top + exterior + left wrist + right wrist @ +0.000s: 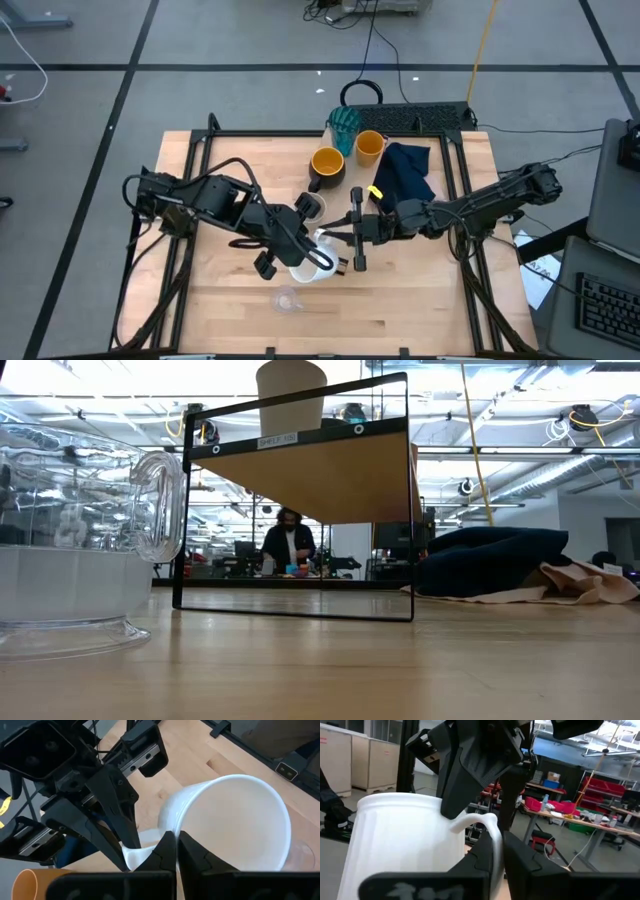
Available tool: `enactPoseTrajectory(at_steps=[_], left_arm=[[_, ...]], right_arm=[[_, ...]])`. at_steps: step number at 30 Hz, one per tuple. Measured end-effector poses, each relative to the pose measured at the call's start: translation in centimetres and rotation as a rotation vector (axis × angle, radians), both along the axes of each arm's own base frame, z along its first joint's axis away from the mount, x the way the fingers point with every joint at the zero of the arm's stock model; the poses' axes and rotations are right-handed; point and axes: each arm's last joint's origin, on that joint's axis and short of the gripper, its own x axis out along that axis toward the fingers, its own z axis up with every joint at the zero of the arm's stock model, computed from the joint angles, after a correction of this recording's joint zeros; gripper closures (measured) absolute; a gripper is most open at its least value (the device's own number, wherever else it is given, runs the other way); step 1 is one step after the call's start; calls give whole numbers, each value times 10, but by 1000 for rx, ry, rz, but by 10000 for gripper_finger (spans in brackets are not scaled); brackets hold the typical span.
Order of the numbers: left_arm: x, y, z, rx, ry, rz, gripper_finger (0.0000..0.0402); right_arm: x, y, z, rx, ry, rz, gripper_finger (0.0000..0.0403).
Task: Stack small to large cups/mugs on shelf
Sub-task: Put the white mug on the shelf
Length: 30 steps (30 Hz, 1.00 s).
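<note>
On the left, the left hand [300, 262] is seen reaching in toward the middle of the bench [210, 290], its fingers closed on the rim of the white mug [308, 266], which is held well above the boards near the bench's centre. A small clear glass [287, 299] stands alone nearer the front edge. In the left wrist view the white mug [235, 820] is tipped with its mouth toward the camera, and the pinch on its rim is plain. From the right, the right hand [357, 232] is brought up against the same mug; in its wrist view its fingers are closing on the handle. The mug is judged rigid, glazed and slippery, moderately heavy and breakable, so the handle or the rim wall would be the surest hold, and a two-handed pinch risks twisting it. Farther back stand the dark mug with yellow inside [326, 164], the teal ribbed tumbler [344, 124] and the orange cup [369, 146], with the navy cloth [405, 172] to their right.
</note>
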Motion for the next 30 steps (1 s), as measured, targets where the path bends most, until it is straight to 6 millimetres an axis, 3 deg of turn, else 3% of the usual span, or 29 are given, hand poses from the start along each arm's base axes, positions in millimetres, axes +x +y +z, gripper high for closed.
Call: enactPoseTrajectory(at_steps=[7,22,30], left_arm=[[0,0,0,1,3,1,397],[-1,4,5,-8,-34,60,340],[-12,11,16,-14,-76,127,317]], right_arm=[[0,0,-1,-19,9,-12,387],[0,2,-3,-22,24,15,400],[-7,-3,5,-68,8,-101,400]])
